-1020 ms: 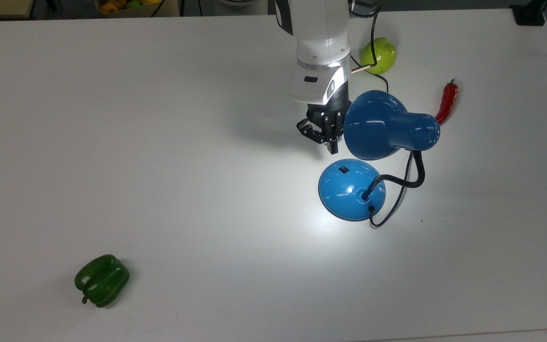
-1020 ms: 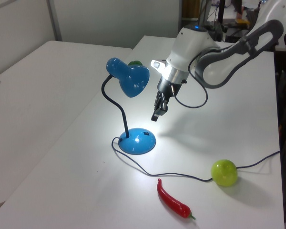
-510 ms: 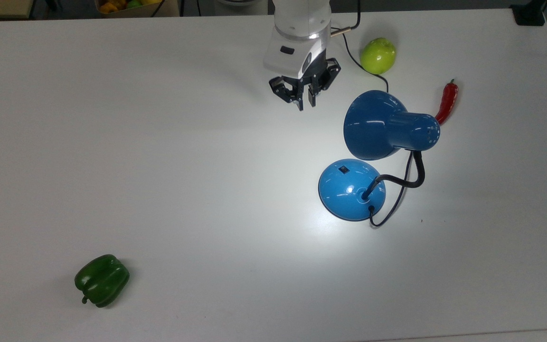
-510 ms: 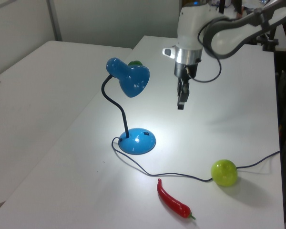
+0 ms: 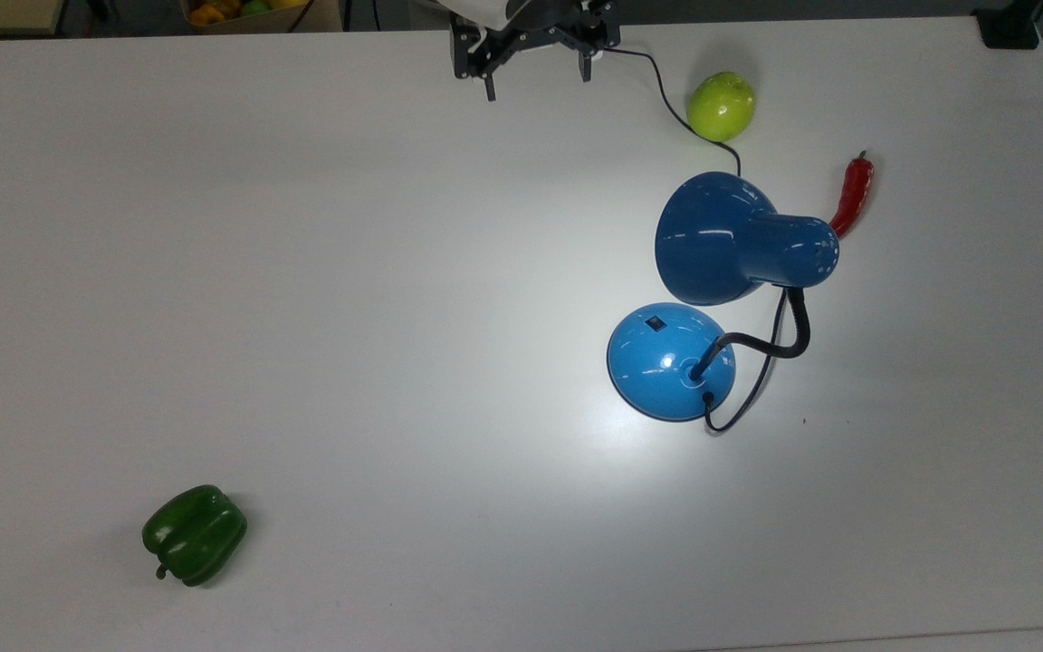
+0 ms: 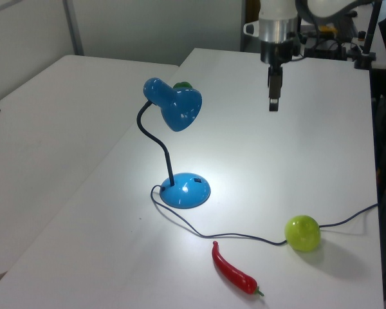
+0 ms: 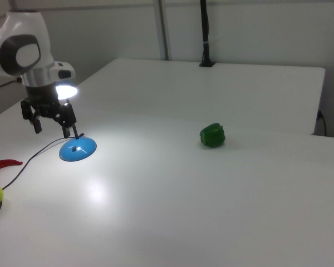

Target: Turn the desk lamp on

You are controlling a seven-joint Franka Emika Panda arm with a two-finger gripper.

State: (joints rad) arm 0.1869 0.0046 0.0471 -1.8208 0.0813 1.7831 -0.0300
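Top view: desk lamp (image 5: 712,299) lit; claw (image 5: 535,68) spread open, holding nothing, well apart.
Likely glossy, slippery, top-heavy; press only the switch (image 5: 655,322), gently.

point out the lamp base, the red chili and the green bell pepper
lamp base (image 5: 662,362), top view, on its blue dome
red chili (image 6: 233,273), left view, mid body
green bell pepper (image 5: 194,533), top view, centre of its top

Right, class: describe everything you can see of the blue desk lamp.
The desk lamp is glossy blue with a bell-shaped shade, a curved black gooseneck and a round domed base bearing a small black switch. It stands upright on the white table, shade tilted downward, and is lit, casting a bright pool on the table. A black cord runs from the base past the green apple. Nothing else touches it.
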